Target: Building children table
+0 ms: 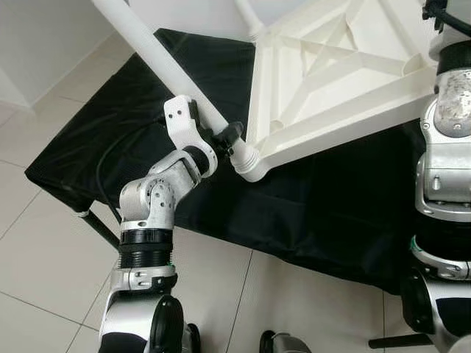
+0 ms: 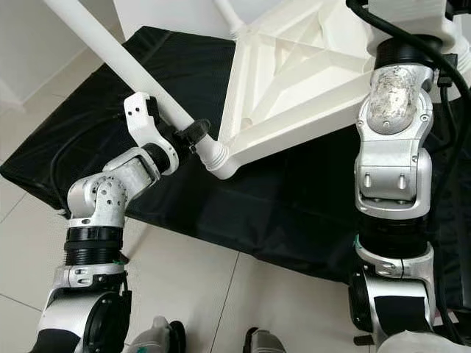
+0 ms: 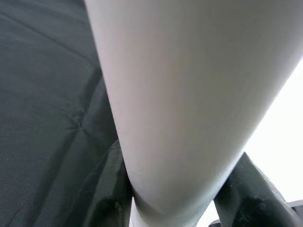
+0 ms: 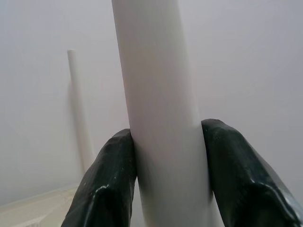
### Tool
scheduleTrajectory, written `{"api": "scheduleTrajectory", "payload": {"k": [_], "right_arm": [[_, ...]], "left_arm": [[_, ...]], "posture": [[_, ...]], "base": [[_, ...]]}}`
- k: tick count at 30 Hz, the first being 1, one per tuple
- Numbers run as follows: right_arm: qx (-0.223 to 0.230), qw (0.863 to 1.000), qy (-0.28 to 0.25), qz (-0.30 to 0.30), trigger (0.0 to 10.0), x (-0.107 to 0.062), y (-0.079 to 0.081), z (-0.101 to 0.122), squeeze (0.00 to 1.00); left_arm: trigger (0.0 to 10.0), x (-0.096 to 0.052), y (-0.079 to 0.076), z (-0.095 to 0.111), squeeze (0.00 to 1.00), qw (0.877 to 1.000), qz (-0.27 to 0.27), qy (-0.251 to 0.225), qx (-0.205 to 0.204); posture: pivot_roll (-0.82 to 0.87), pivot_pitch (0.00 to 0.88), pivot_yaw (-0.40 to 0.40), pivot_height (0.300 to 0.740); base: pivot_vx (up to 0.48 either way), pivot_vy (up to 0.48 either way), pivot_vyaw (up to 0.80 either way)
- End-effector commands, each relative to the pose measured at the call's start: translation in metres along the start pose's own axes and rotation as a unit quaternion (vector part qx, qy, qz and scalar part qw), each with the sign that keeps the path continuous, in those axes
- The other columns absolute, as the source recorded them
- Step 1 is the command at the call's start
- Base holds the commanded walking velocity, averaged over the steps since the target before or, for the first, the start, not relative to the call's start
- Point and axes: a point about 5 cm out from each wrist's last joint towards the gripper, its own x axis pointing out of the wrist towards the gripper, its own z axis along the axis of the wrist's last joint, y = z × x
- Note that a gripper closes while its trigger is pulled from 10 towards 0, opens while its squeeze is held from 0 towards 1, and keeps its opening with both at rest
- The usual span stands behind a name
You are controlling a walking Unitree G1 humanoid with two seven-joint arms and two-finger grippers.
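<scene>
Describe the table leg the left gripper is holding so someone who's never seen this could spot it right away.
Start at the white tabletop lying upside down on the black cloth. At its near corner, a long white leg slants up and away toward the robot's left. Unlike the other legs, it has the left gripper clamped around it just above the ribbed socket.

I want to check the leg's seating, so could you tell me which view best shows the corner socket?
The left eye view: the socket shows whole, with the leg entering it beside the left gripper. The right eye view shows the same. The left wrist view shows the leg close up.
</scene>
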Motion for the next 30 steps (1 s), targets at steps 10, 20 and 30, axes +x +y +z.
{"api": "scheduleTrajectory", "payload": {"k": [10, 20, 30], "right_arm": [[0.063, 0.983, -0.142, 0.095, 0.0, 0.007, 0.029, 0.048, 0.0], [0.077, 0.982, -0.095, 0.147, 0.0, 0.005, 0.061, 0.032, 0.0], [0.095, 0.992, 0.032, 0.076, 0.0, -0.004, 0.047, -0.005, 0.0]], "left_arm": [[0.0, 0.004, -0.015, -0.064, 0.0, 0.978, -0.037, 0.154, -0.136], [0.0, -0.001, -0.005, -0.077, 0.0, 0.97, 0.015, 0.156, -0.187], [10.0, -0.002, 0.002, -0.035, 0.0, 0.993, 0.059, 0.014, 0.103]], "posture": [[-0.07, 0.146, 0.024, 0.74], [-0.06, 0.147, 0.013, 0.74], [-0.05, 0.149, 0.009, 0.74]], "base": [[0.0, 0.0, 0.0], [0.0, 0.0, 0.0], [0.0, 0.0, 0.0]]}}
